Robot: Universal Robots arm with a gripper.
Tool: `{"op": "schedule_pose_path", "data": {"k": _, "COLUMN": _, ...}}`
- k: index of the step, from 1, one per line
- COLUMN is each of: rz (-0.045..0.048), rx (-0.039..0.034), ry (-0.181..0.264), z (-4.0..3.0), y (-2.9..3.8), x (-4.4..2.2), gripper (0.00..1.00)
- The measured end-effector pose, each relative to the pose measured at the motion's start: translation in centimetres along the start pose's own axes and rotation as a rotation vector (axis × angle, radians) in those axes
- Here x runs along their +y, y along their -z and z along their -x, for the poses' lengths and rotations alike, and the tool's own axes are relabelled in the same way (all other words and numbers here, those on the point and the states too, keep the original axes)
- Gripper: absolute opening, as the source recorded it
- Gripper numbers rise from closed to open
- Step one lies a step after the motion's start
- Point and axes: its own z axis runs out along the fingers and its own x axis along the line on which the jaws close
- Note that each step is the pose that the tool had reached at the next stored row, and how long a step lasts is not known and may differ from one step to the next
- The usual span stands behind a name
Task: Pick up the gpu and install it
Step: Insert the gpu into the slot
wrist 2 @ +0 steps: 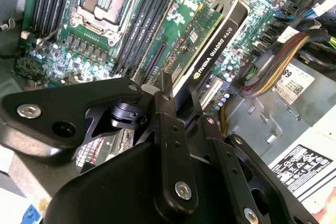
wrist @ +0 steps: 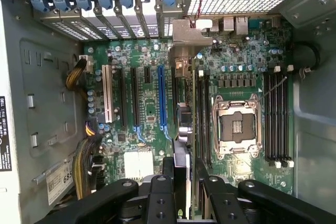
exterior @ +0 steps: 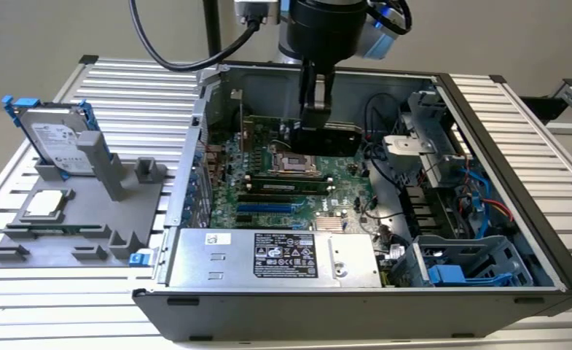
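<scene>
Over motherboard point(wrist 2: 68, 51), gpu point(wrist 2: 209, 43) sits clamped between jaws.

Case point(exterior: 363, 317) open above; cables point(exterior: 371, 120), drive cage point(exterior: 471, 255) crowd gpu point(exterior: 337, 138) from exterior view's right.

You have soft, even light across the exterior view: the slatted table point(exterior: 43, 310) comes up pale and bright, with only faint shadows at 9 o'clock of the computer case point(exterior: 363, 321). Inside the case it dims toward 12 o'clock, beneath the arm. In the second wrist view, a dull sheen lies on the black links of the gripper point(wrist 2: 182, 90) and along the gpu point(wrist 2: 210, 45) edge. In the first wrist view, the motherboard point(wrist: 147, 124) is evenly lit.
</scene>
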Motion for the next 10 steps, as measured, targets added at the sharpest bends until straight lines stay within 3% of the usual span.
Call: {"op": "schedule_pose_path", "data": {"k": 10, "rz": 0.0000, "rx": 0.0002, "ry": -0.001, "z": 0.00, "y": -0.43, "x": 0.04, "gripper": 0.00}}
